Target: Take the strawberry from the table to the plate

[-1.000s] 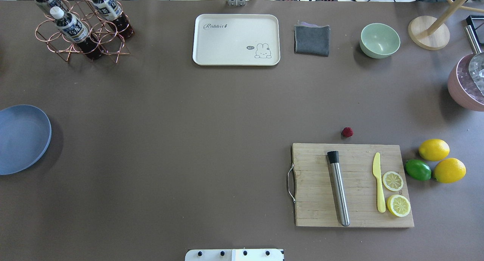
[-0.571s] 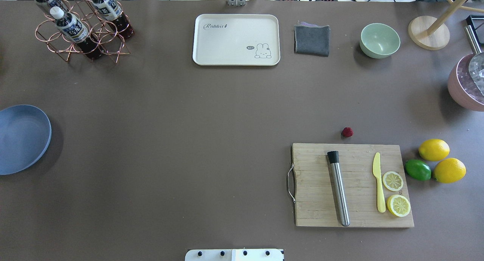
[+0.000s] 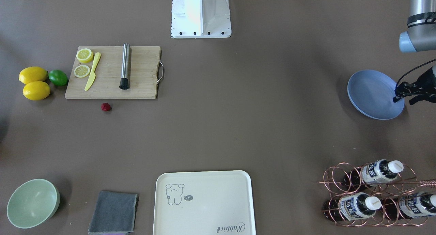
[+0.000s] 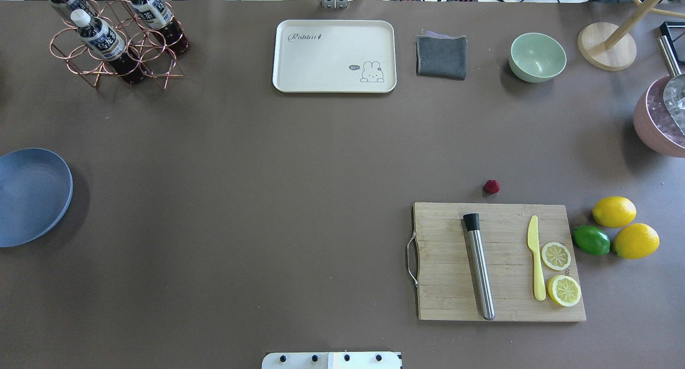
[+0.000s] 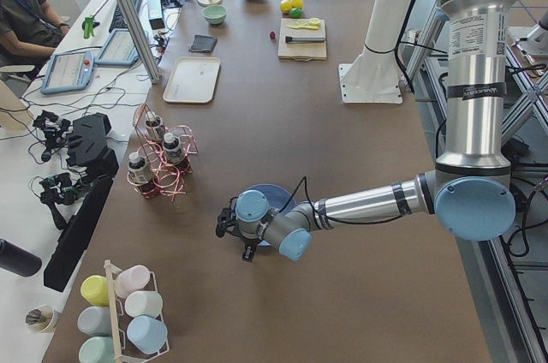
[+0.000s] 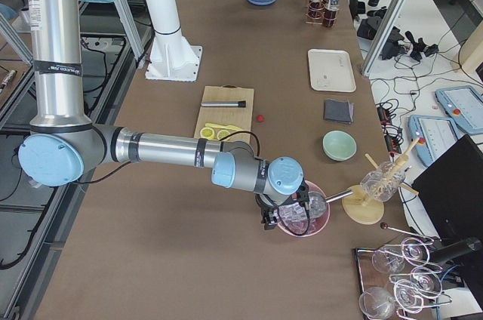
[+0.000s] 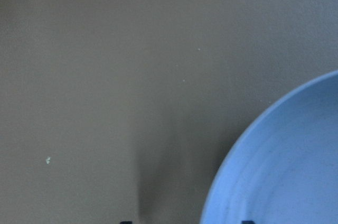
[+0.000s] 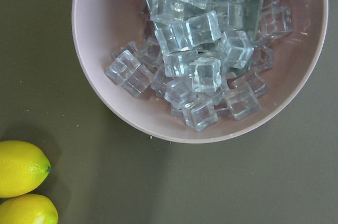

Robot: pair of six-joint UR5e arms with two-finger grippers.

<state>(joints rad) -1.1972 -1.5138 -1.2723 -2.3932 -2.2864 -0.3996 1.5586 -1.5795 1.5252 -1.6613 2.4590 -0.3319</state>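
Observation:
The strawberry (image 4: 491, 186) (image 3: 106, 107), a tiny dark-red berry, lies on the table (image 4: 278, 198) just beyond the far edge of the cutting board. At the table's left end rests the light blue plate (image 4: 32, 198) (image 3: 371, 92). My left gripper (image 3: 404, 98) (image 5: 235, 241) hovers over the plate's outer rim. In the left wrist view its two tips peek in apart at the bottom, open, with the plate's rim between them. My right gripper (image 6: 275, 220) shows in the exterior right view, above the pink bowl of ice cubes (image 8: 195, 49), far from the strawberry. It is open.
A bamboo cutting board (image 4: 444, 283) carries a steel muddler (image 4: 480, 267), a yellow knife (image 4: 535, 256) and two lemon slices. Two lemons (image 4: 614, 211) and a lime (image 4: 591, 240) lie to its right. At the back stand a cream tray (image 4: 334, 56), grey cloth (image 4: 441, 56), green bowl (image 4: 537, 57) and bottle rack (image 4: 115, 37).

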